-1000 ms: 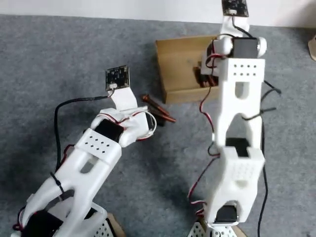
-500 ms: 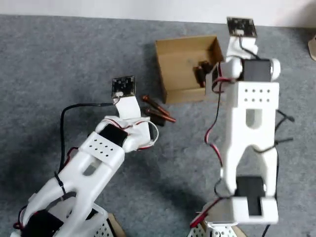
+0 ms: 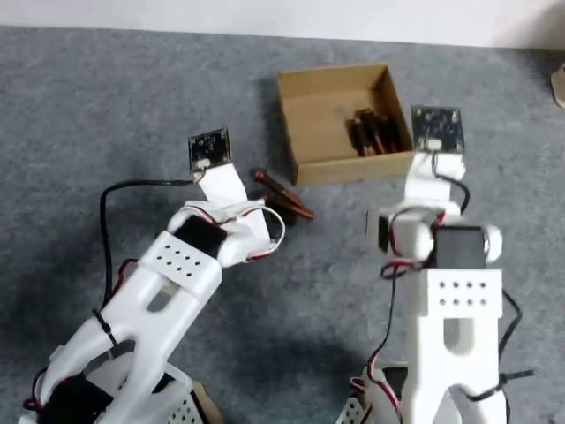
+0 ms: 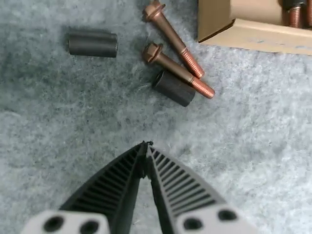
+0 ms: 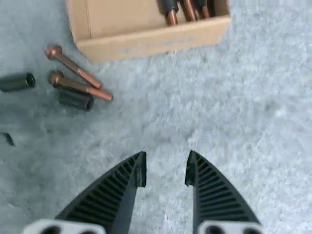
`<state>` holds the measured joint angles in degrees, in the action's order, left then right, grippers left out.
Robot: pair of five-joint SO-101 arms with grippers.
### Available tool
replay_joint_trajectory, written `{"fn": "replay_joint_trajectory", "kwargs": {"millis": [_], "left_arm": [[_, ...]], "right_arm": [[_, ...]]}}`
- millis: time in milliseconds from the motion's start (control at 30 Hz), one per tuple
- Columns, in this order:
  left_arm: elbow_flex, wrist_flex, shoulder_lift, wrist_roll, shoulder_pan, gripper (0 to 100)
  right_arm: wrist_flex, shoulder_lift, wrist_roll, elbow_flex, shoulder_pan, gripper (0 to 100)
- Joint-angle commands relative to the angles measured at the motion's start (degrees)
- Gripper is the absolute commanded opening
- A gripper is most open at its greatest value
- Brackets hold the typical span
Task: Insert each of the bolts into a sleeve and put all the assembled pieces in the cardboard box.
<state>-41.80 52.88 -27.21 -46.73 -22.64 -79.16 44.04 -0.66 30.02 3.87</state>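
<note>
The cardboard box [image 3: 353, 170] sat toward the desk's [image 3: 88, 88] far edge, right of the middle, open upward. The high view looked straight into it. A small cluster of assembled pieces [image 3: 372, 132], what looked like three, lay side by side against its right wall, and the other part of the floor was bare cardboard. The right wrist view caught the box's near wall and the copper ends of those pieces.

Just off the box's near left corner two loose bolts [image 4: 174, 32] lay on the grey cover, roughly parallel, threaded ends toward the near right. The left wrist view made out two dark sleeves [image 4: 174, 88]: one touching a bolt's shank, the second sleeve [image 4: 92, 44] apart, farther from the box. From above, the left arm [image 3: 177, 265] overlapped that spot.

The left gripper [image 4: 146, 146] hung near the loose parts, jaws pressed together, holding nothing. The right gripper [image 5: 165, 168] hovered over bare cover in front of the box, jaws parted with a clear gap, empty.
</note>
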Motion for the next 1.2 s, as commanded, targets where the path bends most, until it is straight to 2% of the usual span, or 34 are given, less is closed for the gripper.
{"fn": "replay_joint_trajectory", "kwargs": {"millis": [0, 167, 433, 733, 867, 1000, 1167], "left_arm": [[4.4, 1.3, -0.1, -0.4, -0.7, 1], [6.0, 1.2, 3.5, -2.7, -0.7, 1], [17.2, 1.4, 21.7, -9.8, 2.0, 1], [22.9, 1.0, 27.6, -15.6, 1.6, 1], [22.4, -5.6, 29.0, -15.6, 1.3, 11], [23.2, -7.6, 31.3, -16.6, 0.0, 22], [27.0, -8.4, 35.3, -20.4, -0.3, 21]], "right_arm": [[2.5, 3.9, 0.6, 3.3, 0.9, 13.2], [5.8, 6.9, 1.8, 7.9, 0.9, 13.2], [7.4, 14.5, 2.2, 14.9, 1.0, 13.2], [15.4, 20.9, 1.7, 26.8, 1.0, 13.2], [18.2, 22.4, -0.7, 31.5, 1.0, 13.2], [19.2, 23.3, -1.1, 33.1, 1.0, 13.2], [19.4, 23.4, -1.1, 33.2, 1.1, 13.2]]}}
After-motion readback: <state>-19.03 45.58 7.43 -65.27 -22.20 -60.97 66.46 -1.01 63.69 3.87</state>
